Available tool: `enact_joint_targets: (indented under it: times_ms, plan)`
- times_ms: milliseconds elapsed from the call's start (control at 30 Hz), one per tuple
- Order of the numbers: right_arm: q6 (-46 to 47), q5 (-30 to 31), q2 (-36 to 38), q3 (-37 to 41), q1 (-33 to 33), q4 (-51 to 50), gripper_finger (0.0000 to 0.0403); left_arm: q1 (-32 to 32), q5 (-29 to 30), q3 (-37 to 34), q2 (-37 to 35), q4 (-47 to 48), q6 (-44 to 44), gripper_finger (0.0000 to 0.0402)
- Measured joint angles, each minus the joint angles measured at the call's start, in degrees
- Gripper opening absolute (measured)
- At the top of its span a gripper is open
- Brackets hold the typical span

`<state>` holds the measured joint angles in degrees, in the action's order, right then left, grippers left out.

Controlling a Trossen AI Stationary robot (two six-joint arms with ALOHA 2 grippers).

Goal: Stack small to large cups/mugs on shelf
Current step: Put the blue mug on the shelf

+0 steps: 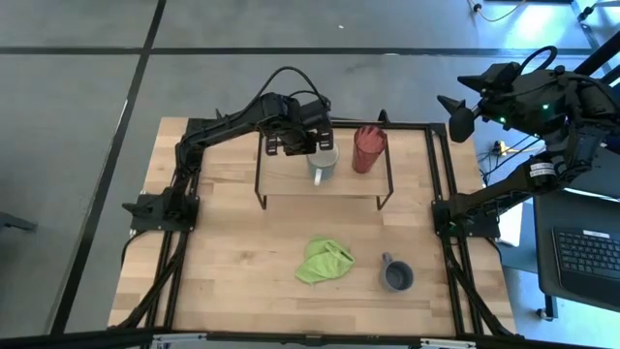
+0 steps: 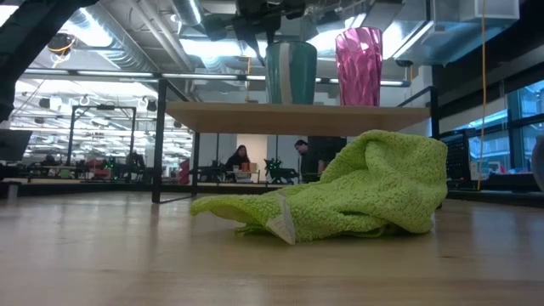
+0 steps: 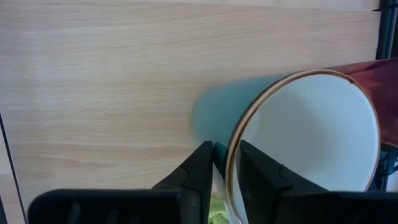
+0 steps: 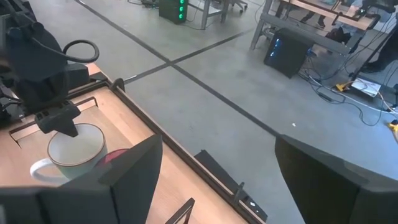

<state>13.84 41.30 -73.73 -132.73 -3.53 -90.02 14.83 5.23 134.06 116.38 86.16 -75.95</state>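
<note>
A mug (image 1: 323, 165), teal outside and white inside, stands on the light-wood shelf (image 1: 291, 179). In the low view the mug (image 2: 291, 72) is on the shelf board (image 2: 255, 117). The red ribbed tumbler (image 1: 368, 148) stands upright on the shelf right beside it. My left gripper (image 3: 224, 174) is above the shelf, part open around the mug's rim. A small grey-blue mug (image 1: 395, 274) stands on the table near the front right. My right gripper (image 4: 217, 180) is open and empty, raised beyond the table's right edge. My left gripper straddles the mug's rim (image 3: 233, 163) with one finger (image 3: 261, 180) inside the mug and the other finger (image 3: 200, 171) outside it. The fingers come from above, pointing down. The mug is upright, and its base looks set on the shelf board (image 3: 93, 93).
A crumpled light green cloth (image 1: 325, 260) lies on the table in front of the shelf, left of the grey-blue mug. The shelf's black rod legs (image 1: 260, 189) stand at its corners. Black frame rails (image 1: 441, 194) run along the table's sides.
</note>
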Motion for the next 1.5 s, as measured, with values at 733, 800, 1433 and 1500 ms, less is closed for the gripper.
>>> enact_joint_targets:
  times_ms: [733,800,1433,1500]
  plan:
    - [-0.84,-0.86,0.00,0.00,0.02,0.00,0.0312,-1.53,1.94,0.04,-3.41,-1.38,1.49,0.0066]
    - [-0.84,-0.88,-0.02,0.00,0.02,0.00,0.0312,-1.94,3.20,0.04,-3.97,-1.69,2.08,0.0066]
    - [-1.99,-0.85,-0.02,0.02,0.02,0.01,0.0312,-12.46,7.43,-4.65,-4.15,1.57,0.90,0.0065]
    - [-2.16,-0.86,-0.02,0.02,0.00,0.01,0.0312,-13.66,8.34,-5.60,-4.12,1.00,0.25,0.0060]
